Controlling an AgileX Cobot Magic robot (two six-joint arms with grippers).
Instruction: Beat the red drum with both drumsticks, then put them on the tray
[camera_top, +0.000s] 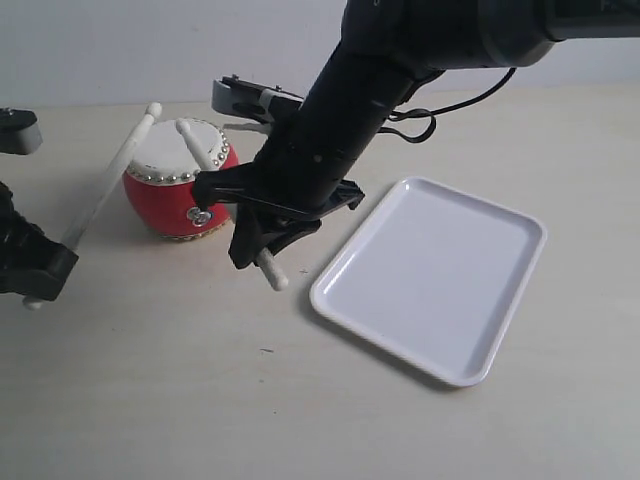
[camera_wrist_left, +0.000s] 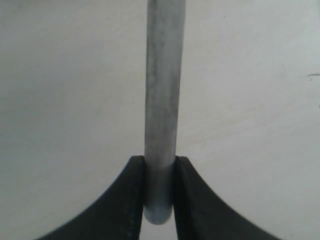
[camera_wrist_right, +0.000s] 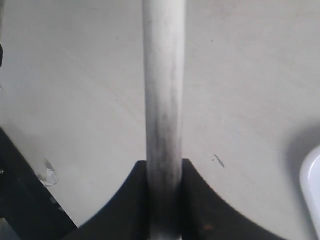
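Watching for trouble first: both sticks are pinched low on the shaft, so each is a long lever in a narrow grip. A hard strike on the red drum (camera_top: 178, 200) could twist a stick round in the jaws or knock it loose. The drum sits free on the surface (camera_top: 150, 400), small and rounded, and a blow landing off-centre near the studded rim may well shove or tip it. Then the tray (camera_top: 430, 270): the butt of the right stick (camera_top: 270, 272) pokes out below the hand, near the tray's closest corner. A careless swing across could clip that rim and skid the tray.

Now the hands, 2 of them. Left hand (camera_wrist_left: 160, 167): jaws nearly closed, clamped on the left stick (camera_wrist_left: 162, 90) just above its rounded butt end, touching nothing else. From outside, that stick slants up with its tip raised by the drum's left side. Right hand (camera_wrist_right: 164, 170): same narrow gap, jaws tight on either side of the right stick, with the tray's corner just showing nearby. That stick's tip lies over the off-white skin (camera_top: 170, 150); whether it rests on it or sits just above, I can't tell from this angle. The tray holds nothing yet, so the beating looks to be the step in hand.
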